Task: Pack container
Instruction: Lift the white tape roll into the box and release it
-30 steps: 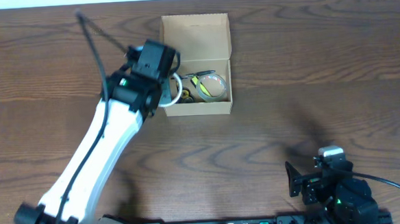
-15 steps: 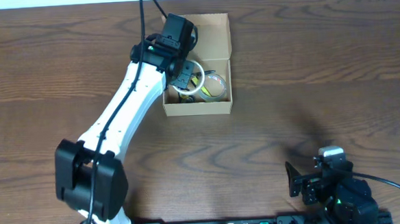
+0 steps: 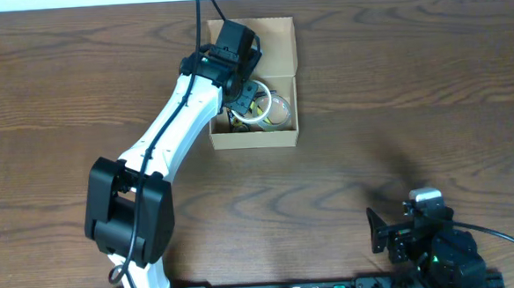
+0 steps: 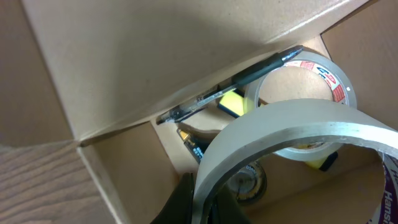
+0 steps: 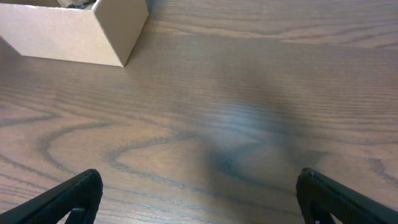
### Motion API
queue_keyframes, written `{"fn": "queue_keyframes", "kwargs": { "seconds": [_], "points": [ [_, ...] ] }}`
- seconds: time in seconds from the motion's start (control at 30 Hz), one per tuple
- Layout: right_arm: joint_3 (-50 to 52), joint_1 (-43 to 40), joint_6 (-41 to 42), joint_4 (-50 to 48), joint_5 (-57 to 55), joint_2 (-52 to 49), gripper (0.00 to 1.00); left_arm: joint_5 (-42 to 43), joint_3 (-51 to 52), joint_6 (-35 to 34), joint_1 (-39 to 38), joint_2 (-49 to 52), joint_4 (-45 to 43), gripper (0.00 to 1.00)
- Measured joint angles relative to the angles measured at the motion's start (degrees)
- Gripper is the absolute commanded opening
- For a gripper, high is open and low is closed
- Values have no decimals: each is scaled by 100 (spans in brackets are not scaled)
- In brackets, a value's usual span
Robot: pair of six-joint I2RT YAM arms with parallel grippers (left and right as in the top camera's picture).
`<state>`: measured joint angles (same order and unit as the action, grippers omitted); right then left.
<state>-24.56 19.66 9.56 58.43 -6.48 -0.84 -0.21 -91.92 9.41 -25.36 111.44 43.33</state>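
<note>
Left wrist view: left gripper (image 4: 200, 202) jaws pinched on wall of off-white tape roll (image 4: 292, 121), over open tan cardboard box (image 3: 255, 140), far-centre of table. Advice: lower beside black pen (image 4: 261, 68) and transparent tape roll (image 4: 339, 79), release low. Right gripper (image 5: 202, 202) spread wide, empty.

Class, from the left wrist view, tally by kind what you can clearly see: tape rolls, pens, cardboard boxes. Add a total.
Tape rolls: 2, the pale tape roll and the clear tape roll
Pens: 2, the black pen and a partly hidden pen
Cardboard boxes: 1, the container
Total: 5
</note>
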Motion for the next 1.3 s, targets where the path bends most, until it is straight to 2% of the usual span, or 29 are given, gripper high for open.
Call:
{"fn": "queue_keyframes", "kwargs": {
  "seconds": [0.23, 0.27, 0.3, 0.37, 0.43, 0.5, 0.6, 0.7, 0.73, 1.03, 1.3],
  "points": [
    [0, 0, 0, 0, 0, 0, 99, 7, 0, 103, -35, 236, -144, 6],
    [0, 0, 0, 0, 0, 0, 99, 7, 0, 114, -35, 251, -153, 8],
    [0, 0, 0, 0, 0, 0, 99, 7, 0, 116, -35, 258, -162, 15],
    [0, 0, 0, 0, 0, 0, 99, 22, 0, 133, -35, 258, -177, 34],
    [0, 0, 0, 0, 0, 0, 99, 24, 0, 142, -35, 258, -179, 41],
    [0, 0, 0, 0, 0, 0, 99, 26, 0, 140, -35, 258, -179, 42],
    [0, 0, 0, 0, 0, 0, 99, 26, 0, 157, -35, 258, -179, 56],
    [0, 0, 0, 0, 0, 0, 99, 52, 0, 160, -35, 258, -181, 79],
    [0, 0, 0, 0, -2, 0, 99, 96, 0, 138, -35, 258, -179, 96],
    [0, 0, 0, 0, 0, 0, 99, 326, 0, -66, -37, 111, -177, 95],
    [0, 0, 0, 0, 0, 0, 99, 431, 0, -367, -35, -872, -116, 96]
  ]
}}
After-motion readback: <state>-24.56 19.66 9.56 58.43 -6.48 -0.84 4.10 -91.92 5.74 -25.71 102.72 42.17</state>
